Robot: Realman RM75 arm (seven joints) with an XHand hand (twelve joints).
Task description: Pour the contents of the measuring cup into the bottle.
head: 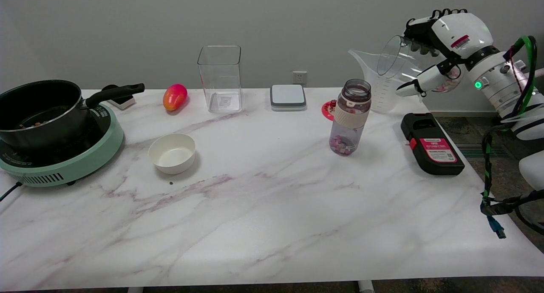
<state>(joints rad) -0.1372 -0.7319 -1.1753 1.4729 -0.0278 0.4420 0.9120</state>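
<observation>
Marble-patterned white table [263, 225], smooth. Black pot [40, 108] on round mint-green cooker [63, 157], dark bits inside. Tall square clear container [220, 78], nothing visible inside. Translucent jug [376, 82] at back. Right hand [437, 50] grips clear measuring cup [397, 61], tilted, mouth toward left, raised above table's right end; pale pink pieces low inside. Open clear bottle [350, 116], beige band, pink-white pieces at bottom. White round bowl [172, 153].

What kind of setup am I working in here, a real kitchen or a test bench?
Likely a lab bench dressed as a kitchen: a marble-look table against a bare wall, a pot on an induction cooker, loose cabling hanging off the arm.
</observation>
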